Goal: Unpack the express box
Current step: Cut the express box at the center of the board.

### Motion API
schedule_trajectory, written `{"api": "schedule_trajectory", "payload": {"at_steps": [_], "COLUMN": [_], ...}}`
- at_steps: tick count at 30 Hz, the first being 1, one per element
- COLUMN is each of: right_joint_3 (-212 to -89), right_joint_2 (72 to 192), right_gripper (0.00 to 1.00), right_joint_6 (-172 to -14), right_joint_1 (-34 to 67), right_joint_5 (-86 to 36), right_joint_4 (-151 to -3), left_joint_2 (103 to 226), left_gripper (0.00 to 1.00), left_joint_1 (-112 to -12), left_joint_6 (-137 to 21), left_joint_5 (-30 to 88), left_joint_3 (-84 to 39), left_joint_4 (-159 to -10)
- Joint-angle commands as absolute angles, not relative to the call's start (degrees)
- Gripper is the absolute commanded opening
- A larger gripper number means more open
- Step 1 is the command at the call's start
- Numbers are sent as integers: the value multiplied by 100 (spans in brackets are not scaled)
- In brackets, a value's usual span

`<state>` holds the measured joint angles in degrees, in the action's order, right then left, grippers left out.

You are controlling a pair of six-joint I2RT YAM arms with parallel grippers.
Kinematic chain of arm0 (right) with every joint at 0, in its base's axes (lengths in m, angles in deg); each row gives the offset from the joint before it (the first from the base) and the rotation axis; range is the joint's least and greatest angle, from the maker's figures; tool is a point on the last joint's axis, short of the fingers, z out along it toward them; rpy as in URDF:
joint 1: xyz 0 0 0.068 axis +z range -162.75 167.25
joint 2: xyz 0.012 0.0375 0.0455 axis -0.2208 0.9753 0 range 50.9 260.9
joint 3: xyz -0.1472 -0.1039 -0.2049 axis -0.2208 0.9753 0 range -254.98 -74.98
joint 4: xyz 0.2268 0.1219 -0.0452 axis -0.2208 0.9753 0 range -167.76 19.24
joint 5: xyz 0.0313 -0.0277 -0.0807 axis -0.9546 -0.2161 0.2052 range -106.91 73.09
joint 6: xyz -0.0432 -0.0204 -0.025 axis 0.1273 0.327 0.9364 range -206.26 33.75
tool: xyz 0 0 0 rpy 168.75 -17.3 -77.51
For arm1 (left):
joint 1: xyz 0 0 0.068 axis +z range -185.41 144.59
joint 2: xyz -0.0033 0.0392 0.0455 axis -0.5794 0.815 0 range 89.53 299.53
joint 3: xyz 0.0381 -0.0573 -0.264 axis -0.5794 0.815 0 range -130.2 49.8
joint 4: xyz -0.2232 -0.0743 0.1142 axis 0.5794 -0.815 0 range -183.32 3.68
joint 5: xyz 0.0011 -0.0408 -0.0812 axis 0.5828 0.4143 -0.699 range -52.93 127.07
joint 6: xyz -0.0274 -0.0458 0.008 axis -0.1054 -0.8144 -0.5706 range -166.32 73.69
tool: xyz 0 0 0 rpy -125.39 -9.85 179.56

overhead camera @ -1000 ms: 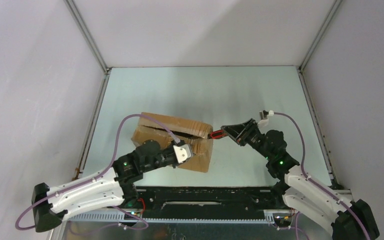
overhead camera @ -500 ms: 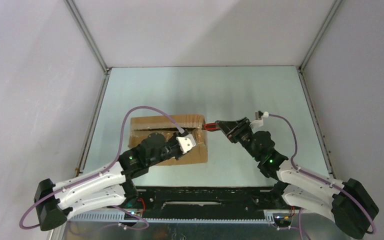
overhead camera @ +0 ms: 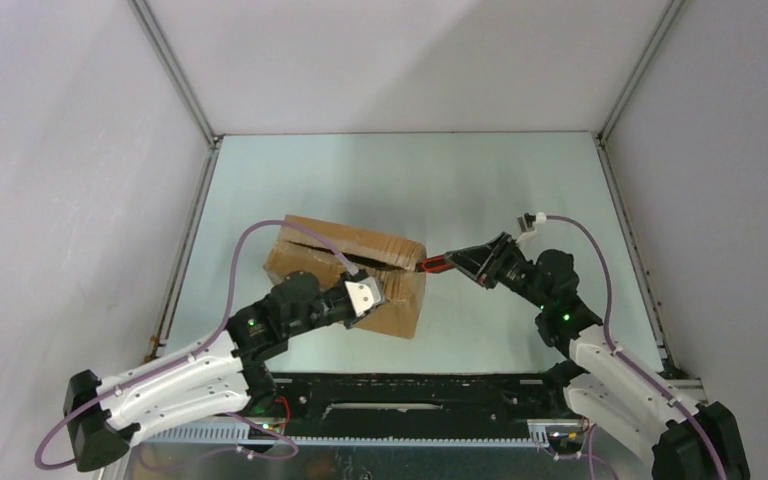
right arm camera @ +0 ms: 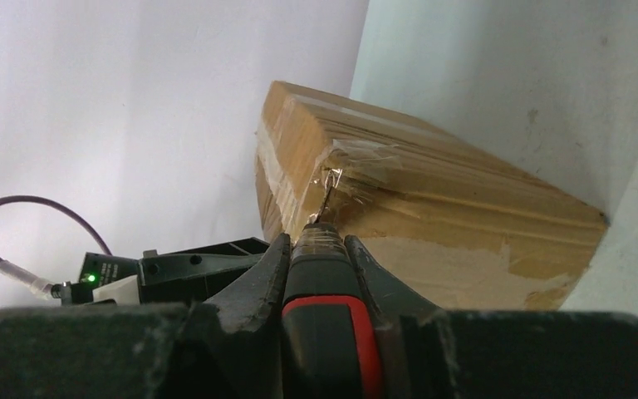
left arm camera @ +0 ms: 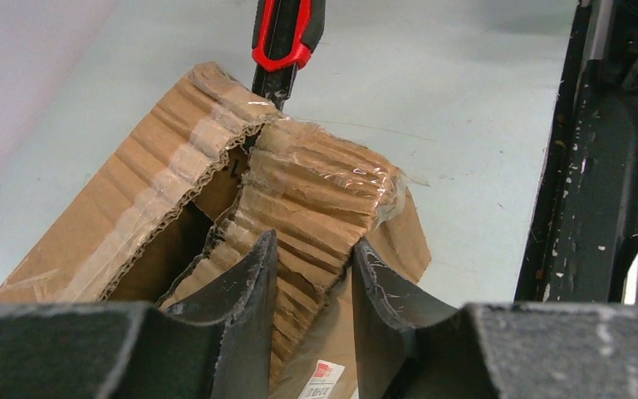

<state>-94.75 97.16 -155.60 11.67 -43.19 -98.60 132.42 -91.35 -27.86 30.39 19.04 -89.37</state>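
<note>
Table (overhead camera: 410, 170): pale green, walled on three sides. The express box (overhead camera: 335, 262) lies on it between the two grippers, askew. Its top seam is partly split, with a dark gap between the flaps.

Left gripper (left arm camera: 311, 266): at the box's near side, pinching the crumpled near flap with one finger on each face of the cardboard.

Right gripper (right arm camera: 317, 249): just off the box's right end, jaws pressed tight on the handle of a red-and-black knife (left arm camera: 287, 37).

Clear tape (left arm camera: 174, 179): runs along the far flap's edge and wraps over the box's right end. It is wrinkled there and looks uncut at that corner.

White label (left arm camera: 322, 378): on the box's near wall, below the pinched flap.

Blade (right arm camera: 326, 199): thin, with its tip at the tape on the right-end seam.

Risks, as I judge them:
- The box is held only by a soft, already crushed flap. A push from the knife could slide or swing the carton, or tear the flap free.
- The blade could ride up over the wrinkled tape instead of biting.
- Driven too deep, the blade could reach whatever is inside; the contents are not visible.
- A cut running along the seam would bring the blade towards the left gripper.
</note>
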Motion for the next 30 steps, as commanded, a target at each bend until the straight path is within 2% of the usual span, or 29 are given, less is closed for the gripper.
{"api": "schedule_trajectory", "payload": {"at_steps": [1,9,13,16,20,24,30], "right_joint_3": [-9336,-9674,-9671,-9385,-9287,-9349,-9562], "right_joint_2": [10053,10810,11112,10748,9843,9524,9432], "right_gripper": [0,0,0,0,0,0,0], "right_joint_6": [-14953,-15303,-15389,-15306,-14653,-14137,-14222], "right_joint_1": [2239,4014,4280,3673,2216,862,545], "right_joint_5": [-4925,-4435,-4353,-4576,-5068,-5780,-6014], "right_joint_4": [-8653,-9230,-9422,-9273,-8159,-7452,-7506], "left_joint_2": [13429,14220,14363,14149,13550,13139,12731], "left_gripper": [0,0,0,0,0,0,0], "left_joint_1": [-8635,-8509,-8507,-8502,-8235,-8173,-8207], "left_joint_6": [-2993,-2658,-2651,-2817,-3174,-3316,-3135], "left_joint_5": [4839,4545,4513,4669,4649,4464,3601], "left_joint_3": [1991,1390,1226,1376,1669,1797,2015], "left_joint_4": [-9272,-8696,-8686,-8817,-9167,-9597,-9782]}}
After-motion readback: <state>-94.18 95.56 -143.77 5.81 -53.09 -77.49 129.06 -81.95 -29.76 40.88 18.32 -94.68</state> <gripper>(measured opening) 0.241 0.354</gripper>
